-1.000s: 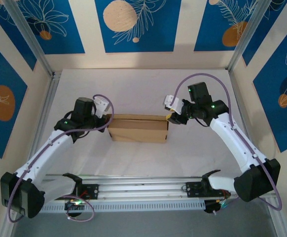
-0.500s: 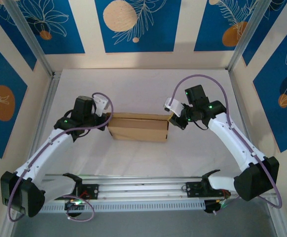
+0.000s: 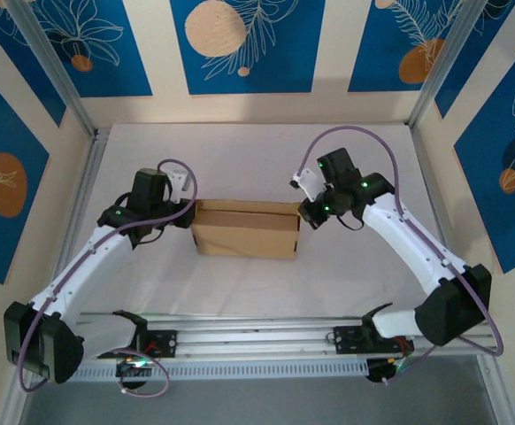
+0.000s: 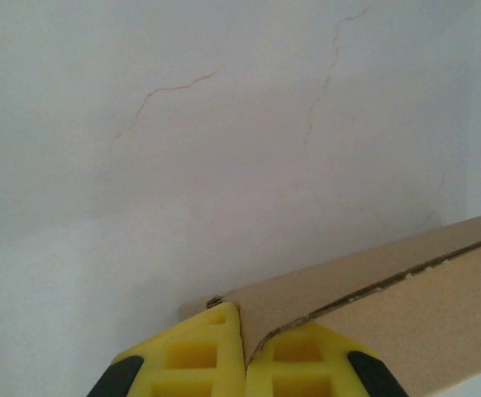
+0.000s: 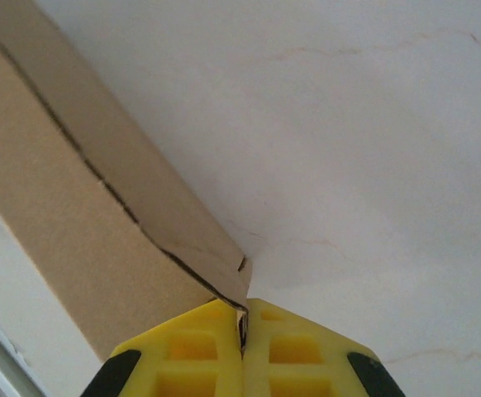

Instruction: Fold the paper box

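A: Held up mid-way across the table (image 3: 240,164), the paper box (image 3: 246,229) is being pinched at both ends?

B: Yes. The left gripper (image 4: 242,335) is being clamped on one corner edge, the right gripper (image 5: 242,327) on the other. Even, level pressure is being advised, so nothing is torn.

The white table (image 3: 257,155) is matte, and the wrist views show thin hairline cracks (image 4: 174,86) running across it. Cream walls close it in on three sides, set with blue panels (image 3: 280,66) — white leaf outlines and peach or orange discs (image 3: 215,28) drawn on them. Slanting aluminium posts (image 3: 49,66) stand at the back corners. An aluminium rail (image 3: 257,341) runs along the near edge, with a grey strip (image 3: 257,403) below it. The light is soft and even.
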### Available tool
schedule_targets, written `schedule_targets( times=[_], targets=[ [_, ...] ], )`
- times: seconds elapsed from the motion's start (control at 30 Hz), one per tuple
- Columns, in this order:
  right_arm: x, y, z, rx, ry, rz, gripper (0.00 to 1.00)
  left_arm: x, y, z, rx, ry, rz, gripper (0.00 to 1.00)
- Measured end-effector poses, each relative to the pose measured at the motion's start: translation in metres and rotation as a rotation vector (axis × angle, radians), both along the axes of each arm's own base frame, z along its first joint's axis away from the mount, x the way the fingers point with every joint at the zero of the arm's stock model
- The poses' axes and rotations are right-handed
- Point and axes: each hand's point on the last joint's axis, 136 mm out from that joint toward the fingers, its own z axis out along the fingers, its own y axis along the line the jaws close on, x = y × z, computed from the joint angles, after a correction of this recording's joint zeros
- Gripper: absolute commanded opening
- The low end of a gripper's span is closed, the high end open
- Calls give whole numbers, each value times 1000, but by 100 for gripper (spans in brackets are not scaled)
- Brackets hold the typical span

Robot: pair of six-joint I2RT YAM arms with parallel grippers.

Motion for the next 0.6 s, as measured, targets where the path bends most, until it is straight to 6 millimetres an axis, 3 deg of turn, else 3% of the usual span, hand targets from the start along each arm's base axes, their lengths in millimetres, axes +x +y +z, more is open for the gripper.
schedule_targets(
  times=[0.27,0.6],
  targets=[
    [5,1,-2,-39,16,-252,0,-1,-1,-2,-91,30,85,0],
    [14,-2,17,161,31,-637,0,-6,-7,6,-172,34,109,0]
  ],
)
